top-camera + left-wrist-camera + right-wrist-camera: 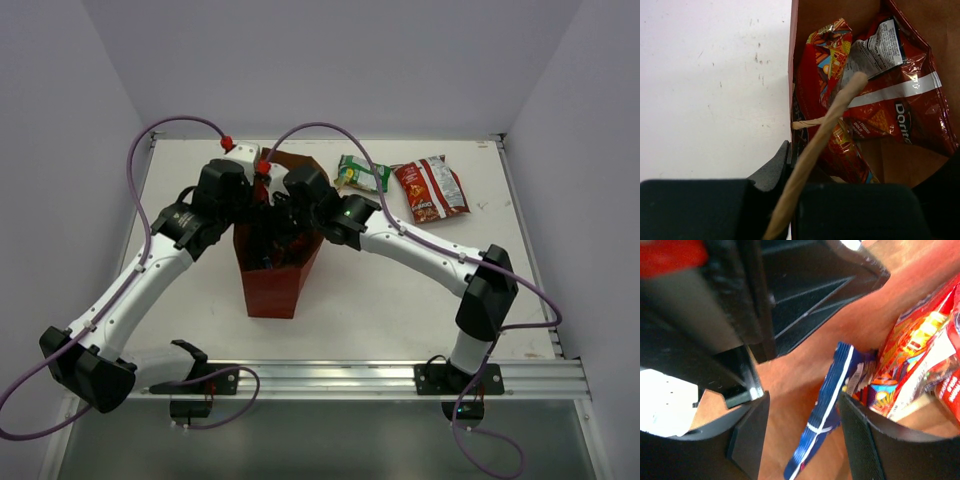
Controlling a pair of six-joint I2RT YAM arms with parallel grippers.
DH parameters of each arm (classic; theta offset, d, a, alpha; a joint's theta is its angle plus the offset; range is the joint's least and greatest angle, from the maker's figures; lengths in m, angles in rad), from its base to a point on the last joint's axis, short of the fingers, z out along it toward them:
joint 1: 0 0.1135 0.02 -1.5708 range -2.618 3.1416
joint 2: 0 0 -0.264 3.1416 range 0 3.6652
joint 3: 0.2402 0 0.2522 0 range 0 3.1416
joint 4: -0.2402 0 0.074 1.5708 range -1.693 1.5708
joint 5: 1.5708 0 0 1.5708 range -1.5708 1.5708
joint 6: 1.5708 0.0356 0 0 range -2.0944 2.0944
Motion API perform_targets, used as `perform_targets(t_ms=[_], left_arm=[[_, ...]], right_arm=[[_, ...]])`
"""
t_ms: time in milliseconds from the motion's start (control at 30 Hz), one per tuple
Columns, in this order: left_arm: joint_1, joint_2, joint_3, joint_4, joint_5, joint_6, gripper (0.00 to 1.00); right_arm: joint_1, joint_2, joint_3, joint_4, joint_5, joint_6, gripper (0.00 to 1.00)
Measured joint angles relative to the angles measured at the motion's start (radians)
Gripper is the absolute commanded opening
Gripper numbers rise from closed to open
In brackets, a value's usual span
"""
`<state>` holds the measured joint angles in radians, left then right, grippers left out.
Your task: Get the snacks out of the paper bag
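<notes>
While left gripper (792, 185) is clamped shut on paper bag (272, 285) at handle (825, 125), right gripper (802, 435) is down inside bag, fingers apart, straddling blue packet (832, 390). Packet on edge, long axis roughly in line with fingers. Right arm nearer.

Count:
- In bag, three: blue, red chip bag (900, 110), red cookie bag (820, 60).
- On table (200, 310), two: green-white packet (362, 174), second red chip bag (430, 188).

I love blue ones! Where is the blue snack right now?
In the right wrist view, the blue snack is down inside the paper bag, between the right hand's fingers, with a red snack just beside it.
</notes>
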<state>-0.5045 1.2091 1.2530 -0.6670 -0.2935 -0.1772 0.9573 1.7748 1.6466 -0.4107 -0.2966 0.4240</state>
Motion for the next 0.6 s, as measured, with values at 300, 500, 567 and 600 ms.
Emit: perform_targets(t_ms=[300,500,567,600], left_arm=[[-0.002,-0.001,0.000,0.019,0.003,-0.007,0.00],[-0.002,-0.001,0.000,0.019,0.003,-0.012,0.00],[-0.002,-0.002,0.000,0.020,0.004,-0.014,0.00],[-0.002,-0.002,0.000,0.020,0.004,-0.014,0.00]], right_arm=[[0.001,-0.090,-0.133,0.025,0.034,0.016,0.65],[-0.023,-0.190,-0.129,0.032,0.093,0.022,0.65],[-0.034,-0.194,-0.129,0.034,0.106,0.039,0.65],[-0.040,-0.193,-0.129,0.030,0.116,0.050,0.65]])
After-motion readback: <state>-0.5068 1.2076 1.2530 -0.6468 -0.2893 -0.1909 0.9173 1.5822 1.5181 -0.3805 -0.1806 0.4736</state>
